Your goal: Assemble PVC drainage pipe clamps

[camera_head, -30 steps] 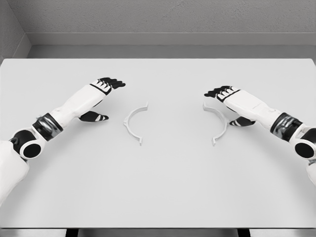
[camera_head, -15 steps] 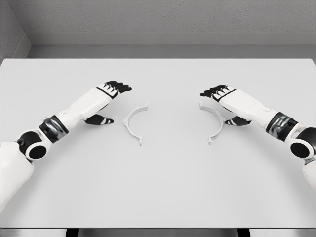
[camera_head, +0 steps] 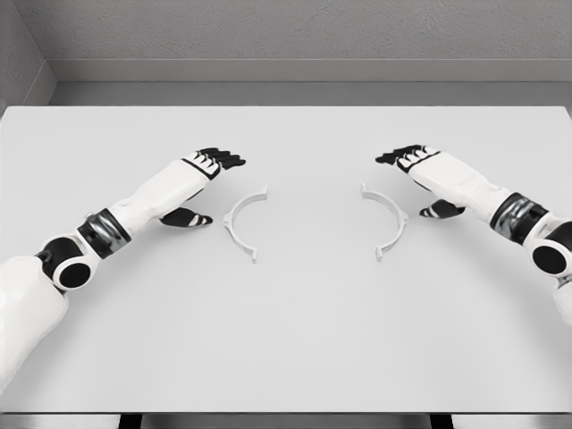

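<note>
Two clamp halves sit apart mid-table, open sides facing each other: the left half [camera_head: 243, 222] and the right half [camera_head: 386, 220]. Each one's long axis runs roughly front to back. My left hand [camera_head: 202, 183] is just outside its half, my right hand [camera_head: 427, 175] likewise, both open and empty, about equally near.

Both arms wear smooth glossy white shells, each broken near the forearm by a dark grey-and-black banded joint ring. The left hand [camera_head: 198, 179] and right hand [camera_head: 420, 170] have white backs and black fingers with pale knuckle segments. A black circular cap marks each elbow.
</note>
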Robot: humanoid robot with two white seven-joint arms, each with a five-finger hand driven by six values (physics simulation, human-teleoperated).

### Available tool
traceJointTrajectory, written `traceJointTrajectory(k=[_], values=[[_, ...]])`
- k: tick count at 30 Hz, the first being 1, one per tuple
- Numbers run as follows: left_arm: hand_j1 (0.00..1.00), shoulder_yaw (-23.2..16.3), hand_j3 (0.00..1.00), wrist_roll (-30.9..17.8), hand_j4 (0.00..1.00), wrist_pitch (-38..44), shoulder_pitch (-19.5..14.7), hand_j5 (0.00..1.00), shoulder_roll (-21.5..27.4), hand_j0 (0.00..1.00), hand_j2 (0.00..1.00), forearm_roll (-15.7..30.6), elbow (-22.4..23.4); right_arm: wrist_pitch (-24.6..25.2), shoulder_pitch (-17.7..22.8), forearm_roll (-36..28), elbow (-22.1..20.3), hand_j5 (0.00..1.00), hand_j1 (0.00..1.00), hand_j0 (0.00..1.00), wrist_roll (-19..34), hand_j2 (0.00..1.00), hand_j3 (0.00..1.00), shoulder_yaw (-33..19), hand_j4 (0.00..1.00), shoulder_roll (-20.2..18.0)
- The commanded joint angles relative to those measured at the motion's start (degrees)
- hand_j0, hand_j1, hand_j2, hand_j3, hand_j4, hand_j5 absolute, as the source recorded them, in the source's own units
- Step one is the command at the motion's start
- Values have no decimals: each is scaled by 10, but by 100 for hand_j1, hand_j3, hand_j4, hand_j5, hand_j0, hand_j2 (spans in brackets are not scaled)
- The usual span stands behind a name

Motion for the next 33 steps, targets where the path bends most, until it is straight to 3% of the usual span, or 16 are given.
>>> traceJointTrajectory(k=[1, 20, 33], values=[[100, 0, 100, 0, 100, 0, 0, 100, -5, 100, 100, 4, -1, 1, 0, -2, 3, 100, 100, 100, 0, 100, 100, 2, 100, 1], [100, 0, 100, 0, 100, 0, 1, 100, -18, 100, 100, 4, -4, 22, -9, 9, -14, 100, 100, 100, 1, 100, 100, 30, 100, 13], [100, 0, 100, 0, 100, 0, 4, 100, -38, 100, 100, 5, -6, 57, -6, 8, -65, 100, 100, 100, 1, 100, 100, 54, 100, 14]])
